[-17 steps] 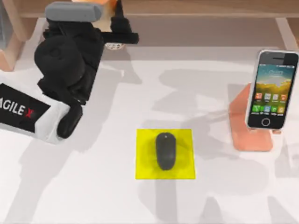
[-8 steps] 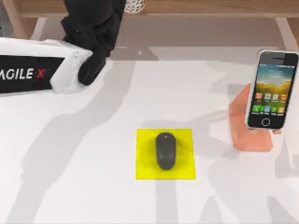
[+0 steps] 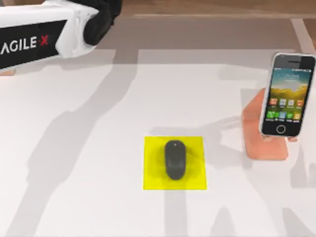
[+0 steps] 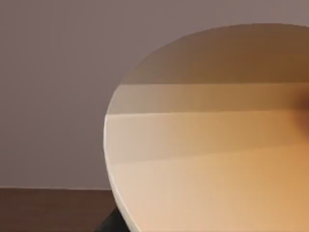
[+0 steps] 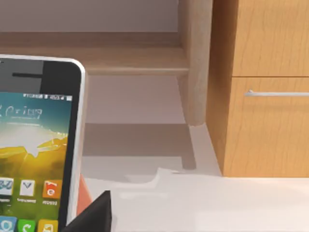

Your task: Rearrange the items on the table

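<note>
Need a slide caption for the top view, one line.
Black oval mouse on yellow square pad, lit-screen black smartphone on salmon-pink stand, left arm at white table's far-left edge.

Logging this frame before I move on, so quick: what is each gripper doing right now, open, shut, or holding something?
Left gripper: cannot be told; its arm reaches over the table's far left edge.
Right gripper: cannot be told; a dark finger sits beside the smartphone.
</note>
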